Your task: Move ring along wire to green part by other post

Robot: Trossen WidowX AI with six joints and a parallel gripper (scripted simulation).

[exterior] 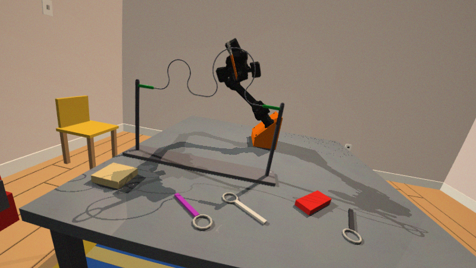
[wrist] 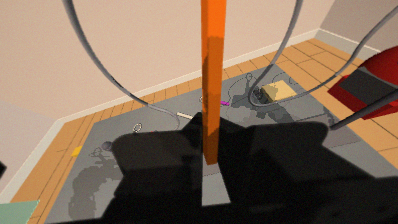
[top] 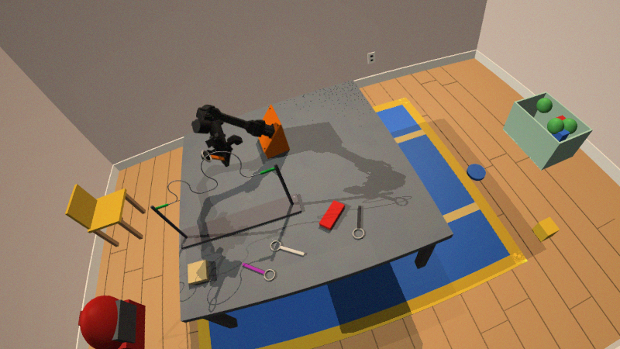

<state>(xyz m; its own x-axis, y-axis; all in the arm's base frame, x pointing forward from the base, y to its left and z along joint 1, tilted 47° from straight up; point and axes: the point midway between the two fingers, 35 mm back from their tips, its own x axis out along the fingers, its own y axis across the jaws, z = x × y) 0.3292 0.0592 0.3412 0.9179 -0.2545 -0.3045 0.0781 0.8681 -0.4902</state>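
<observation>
Item: my tool (exterior: 232, 63), clamped on the orange handle (wrist: 214, 75), carries the ring (exterior: 230, 47) high above the table (exterior: 299, 173) mid-wire (right of the left green end (exterior: 146, 87)); keep the grey wire (exterior: 186, 81) centred through each bend.

A room in a home, much like a playroom: wood plank floor (top: 498, 278), plain walls with white baseboard and a wall outlet (top: 370, 57), and a blue and yellow rug (top: 438, 182) under a grey surface (top: 346, 129). Around it stand a small yellow chair (top: 101, 210) and a green bin (top: 547, 129) of balls and blocks.
</observation>
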